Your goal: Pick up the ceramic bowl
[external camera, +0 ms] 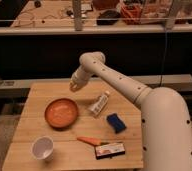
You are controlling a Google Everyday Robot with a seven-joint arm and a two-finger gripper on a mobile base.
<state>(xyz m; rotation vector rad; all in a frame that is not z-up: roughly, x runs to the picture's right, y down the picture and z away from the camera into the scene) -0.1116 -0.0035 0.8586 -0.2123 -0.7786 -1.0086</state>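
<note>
The ceramic bowl (pixel 61 112) is orange-brown and shallow. It sits on the wooden table (pixel 36 92), left of the middle. My gripper (pixel 75 87) hangs at the end of the white arm, above the table just behind and to the right of the bowl. It is raised and apart from the bowl, and it holds nothing that I can see.
A white bottle (pixel 99 104) lies right of the bowl. A blue sponge (pixel 116 122) lies further right. An orange carrot-like item (pixel 88 141) and a flat box (pixel 110 149) lie near the front edge. A white cup (pixel 42 148) stands front left. A counter rail runs behind the table.
</note>
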